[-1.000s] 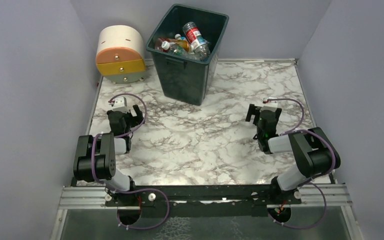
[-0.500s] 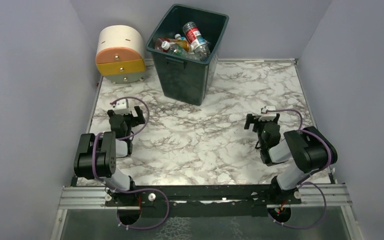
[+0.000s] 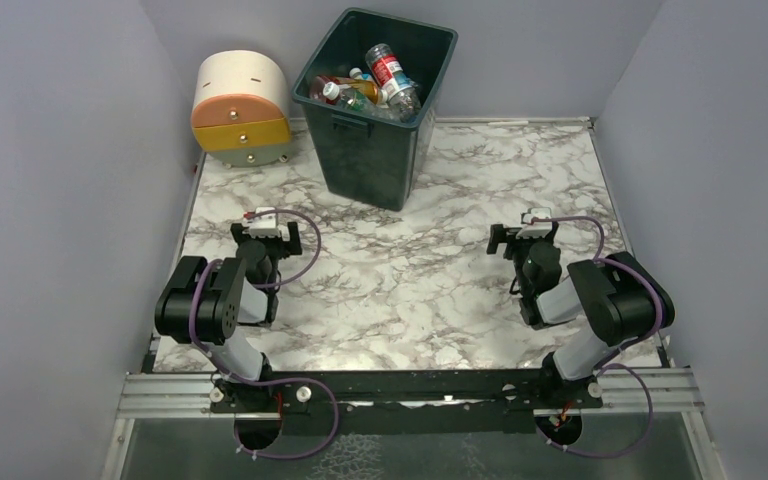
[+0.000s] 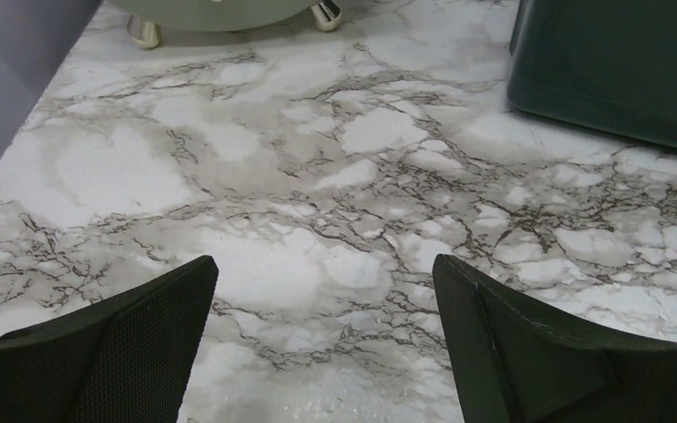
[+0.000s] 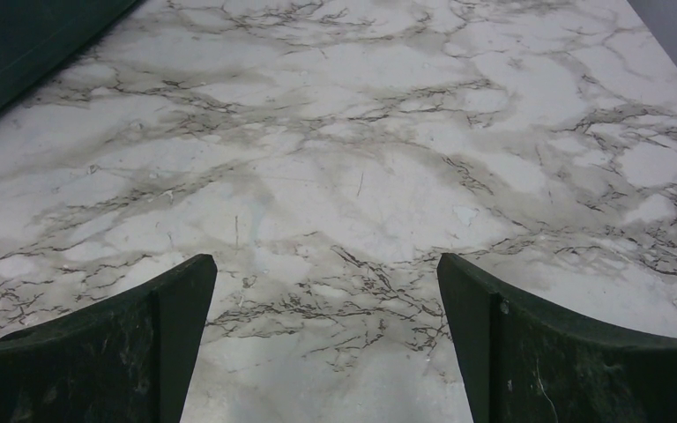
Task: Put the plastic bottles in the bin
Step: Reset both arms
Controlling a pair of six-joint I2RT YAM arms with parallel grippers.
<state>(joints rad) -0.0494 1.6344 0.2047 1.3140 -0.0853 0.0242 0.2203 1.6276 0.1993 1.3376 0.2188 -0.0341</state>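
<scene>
The dark green bin (image 3: 375, 160) stands at the back of the marble table. Several plastic bottles (image 3: 372, 82) lie piled inside it, with red, white and orange showing. My left gripper (image 3: 272, 240) is open low over the table at the left, nothing between its fingers (image 4: 150, 308). My right gripper (image 3: 523, 238) is open at the right, also with nothing in it; its fingers (image 5: 485, 300) frame bare marble. The bin's wall (image 4: 617, 70) shows at the top right of the left wrist view and as a dark corner (image 5: 26, 44) in the right wrist view.
A rounded cream, orange and yellow drawer unit (image 3: 241, 108) stands at the back left beside the bin; its metal feet (image 4: 145, 33) show in the left wrist view. Grey walls close in the table on three sides. The marble table (image 3: 400, 290) lies between the arms.
The left arm has folded back and swung its gripper to the right and nearer. The right gripper has pulled back a little toward its base. Both stay open.
</scene>
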